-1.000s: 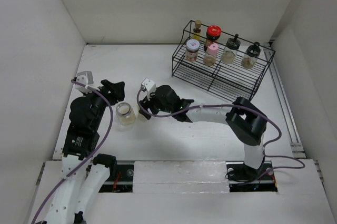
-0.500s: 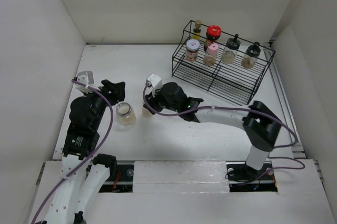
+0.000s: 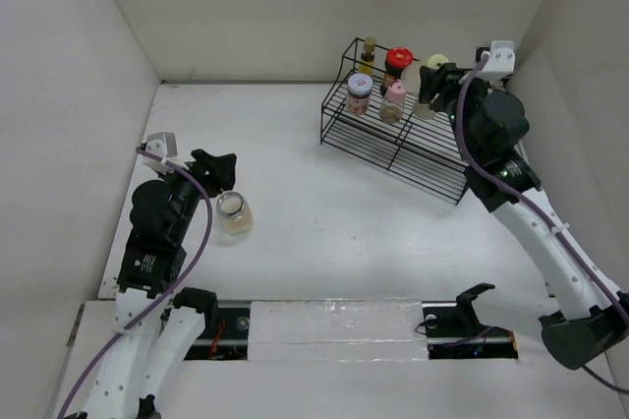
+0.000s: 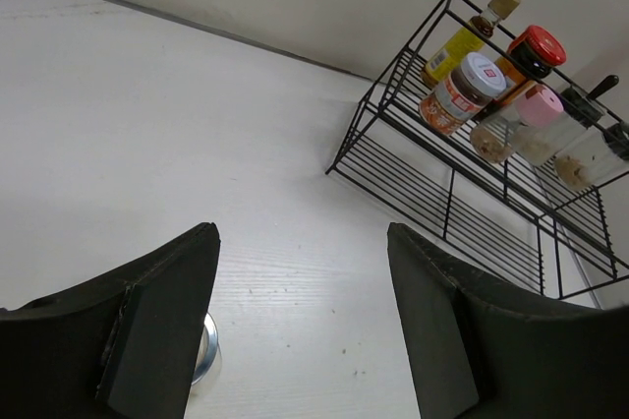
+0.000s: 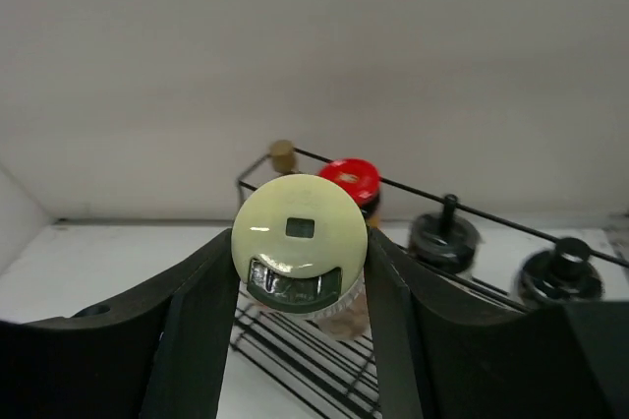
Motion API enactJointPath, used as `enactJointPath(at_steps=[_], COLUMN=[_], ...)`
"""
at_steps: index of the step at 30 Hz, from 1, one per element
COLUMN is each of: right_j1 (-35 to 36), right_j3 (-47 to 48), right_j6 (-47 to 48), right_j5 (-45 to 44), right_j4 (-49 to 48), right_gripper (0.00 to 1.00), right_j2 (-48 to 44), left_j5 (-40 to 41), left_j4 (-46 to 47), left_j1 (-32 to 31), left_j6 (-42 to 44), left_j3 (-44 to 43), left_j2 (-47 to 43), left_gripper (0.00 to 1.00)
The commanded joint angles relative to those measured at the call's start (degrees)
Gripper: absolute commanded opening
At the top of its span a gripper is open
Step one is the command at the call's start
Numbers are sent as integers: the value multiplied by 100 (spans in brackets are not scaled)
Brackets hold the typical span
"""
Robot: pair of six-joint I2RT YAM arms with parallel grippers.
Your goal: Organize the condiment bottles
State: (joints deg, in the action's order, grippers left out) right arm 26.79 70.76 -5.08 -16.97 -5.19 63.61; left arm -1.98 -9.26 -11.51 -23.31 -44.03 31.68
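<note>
Right fingers [image 5: 197, 340] clamp a pale-yellow-capped bottle [image 5: 300, 232] over the wire rack [image 3: 393, 149] at the desk's [image 3: 324, 232] 1 o'clock; bottle lies tilted, cap toward 2 o'clock. Left fingers [image 4: 157, 330] stand apart, empty, near a clear jar [image 3: 234, 214] at 9 o'clock.

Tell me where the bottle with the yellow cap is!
Top view, far right: the right gripper holds the yellow-capped bottle at the wire rack, beside the red-capped bottle.
</note>
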Motion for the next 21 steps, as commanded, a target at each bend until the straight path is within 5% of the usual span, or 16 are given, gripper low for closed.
enactJointPath(at_steps=[1, 7, 21], right_j1=[-410, -1105, -1457], right_j3=[148, 219, 386], right_j6=[-177, -353, -415], right_j5=[-201, 211, 598], right_j4=[861, 1362, 1679], right_gripper=[32, 32, 33], right_j2=[378, 906, 1716], left_j5=[-83, -83, -136], left_j4=[240, 293, 293], left_j1=[35, 35, 35], left_j6=[2, 2, 2], left_j3=[-167, -167, -167], left_j2=[-4, -4, 49], left_gripper=[65, 65, 65])
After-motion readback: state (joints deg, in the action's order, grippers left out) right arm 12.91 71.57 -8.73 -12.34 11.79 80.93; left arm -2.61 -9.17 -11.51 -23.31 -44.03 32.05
